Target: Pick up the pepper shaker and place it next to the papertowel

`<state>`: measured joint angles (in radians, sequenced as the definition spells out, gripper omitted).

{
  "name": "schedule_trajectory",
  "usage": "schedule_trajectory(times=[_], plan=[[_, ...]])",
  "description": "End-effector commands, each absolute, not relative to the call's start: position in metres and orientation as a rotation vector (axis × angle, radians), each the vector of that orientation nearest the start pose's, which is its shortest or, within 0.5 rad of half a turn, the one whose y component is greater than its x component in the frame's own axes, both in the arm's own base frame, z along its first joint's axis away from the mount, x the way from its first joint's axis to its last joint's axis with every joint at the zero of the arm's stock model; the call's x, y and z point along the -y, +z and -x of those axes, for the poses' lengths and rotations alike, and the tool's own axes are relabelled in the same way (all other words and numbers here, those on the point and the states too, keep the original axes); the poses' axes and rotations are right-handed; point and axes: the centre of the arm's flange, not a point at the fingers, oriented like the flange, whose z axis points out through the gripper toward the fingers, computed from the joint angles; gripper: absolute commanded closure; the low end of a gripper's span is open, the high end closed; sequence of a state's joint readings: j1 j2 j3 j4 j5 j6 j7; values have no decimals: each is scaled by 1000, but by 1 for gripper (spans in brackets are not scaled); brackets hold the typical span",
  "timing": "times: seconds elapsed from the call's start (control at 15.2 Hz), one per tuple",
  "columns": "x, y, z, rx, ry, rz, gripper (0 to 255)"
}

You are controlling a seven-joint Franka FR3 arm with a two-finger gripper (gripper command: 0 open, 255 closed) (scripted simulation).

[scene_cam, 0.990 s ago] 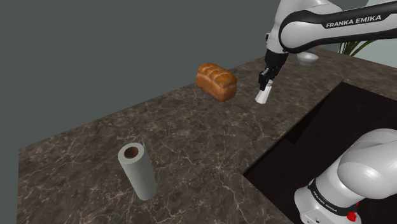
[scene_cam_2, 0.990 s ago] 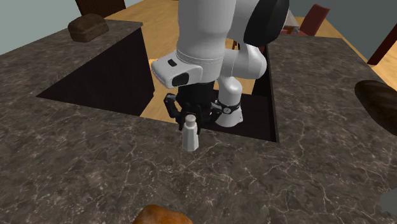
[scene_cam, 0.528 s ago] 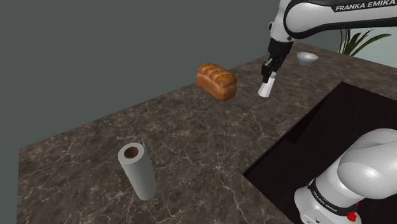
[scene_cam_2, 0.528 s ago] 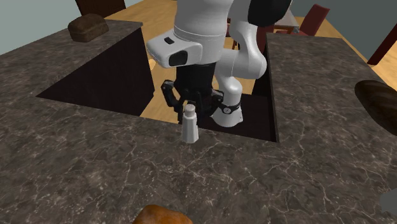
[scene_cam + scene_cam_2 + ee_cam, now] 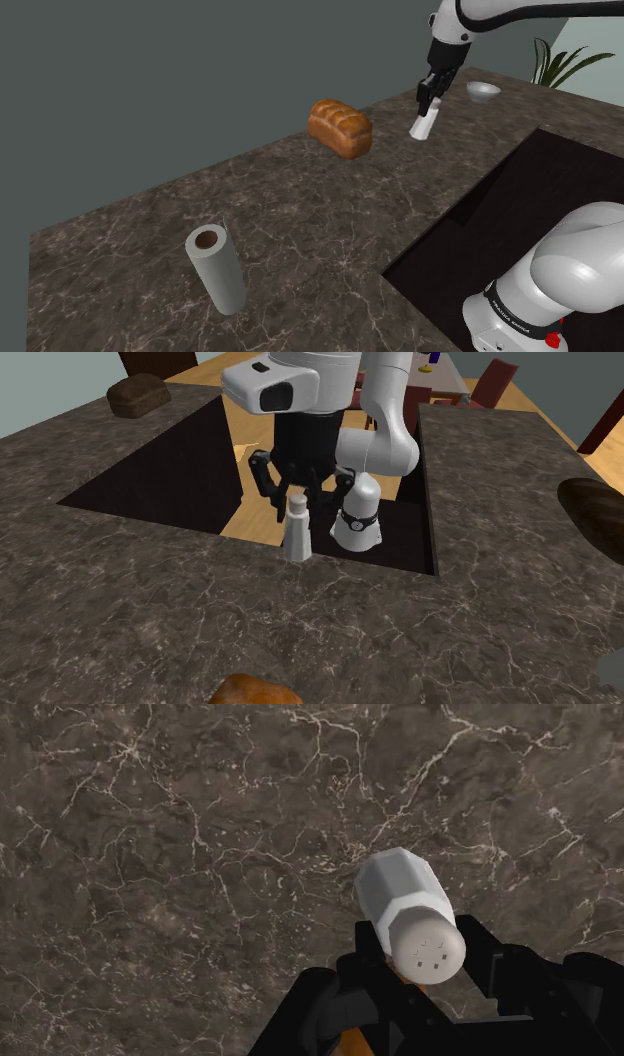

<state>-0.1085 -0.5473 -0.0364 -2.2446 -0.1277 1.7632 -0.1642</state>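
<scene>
**One white shaker pinched near its cap, the roll well away**

The dark marbled counter (image 5: 300, 200) spreads from a sunken black opening (image 5: 520, 215) beside the stand out toward the far wall. Over it the white arm (image 5: 500, 12) reaches high and far. Its wrist is turned down so the hand hangs close to plumb near the counter's far end, not far from a brown loaf (image 5: 340, 126) and a small bowl (image 5: 484, 92).

The paper towel roll (image 5: 217, 268) stands upright toward the shoulder view's lower left, well apart from all of this.

The pepper shaker (image 5: 424, 125), drawn plain white with a faceted body, hangs a little tilted from the gripper (image 5: 429, 104). It looks just clear of the stone, though the gap beneath it is hard to judge. The black fingers (image 5: 490, 954) are pressed against its narrow upper part just under the holed cap, and the body points down at the counter.

It is likely light and rigid, with hard, smooth sides that could slip or swing from so high a pinch. The carry across calls for a slow, level pace. Being tall on a small base, the shaker may topple unless set down squarely.
</scene>
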Motion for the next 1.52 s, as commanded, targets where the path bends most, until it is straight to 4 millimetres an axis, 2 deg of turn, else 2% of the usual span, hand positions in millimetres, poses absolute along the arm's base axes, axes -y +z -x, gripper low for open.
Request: schedule_trajectory(times=[0.0,1.19,1.45], plan=[[70,589,-387,72,-79,3256,255],[70,684,-387,72,-79,3256,255],[18,684,-394,72,-79,3256,255]])
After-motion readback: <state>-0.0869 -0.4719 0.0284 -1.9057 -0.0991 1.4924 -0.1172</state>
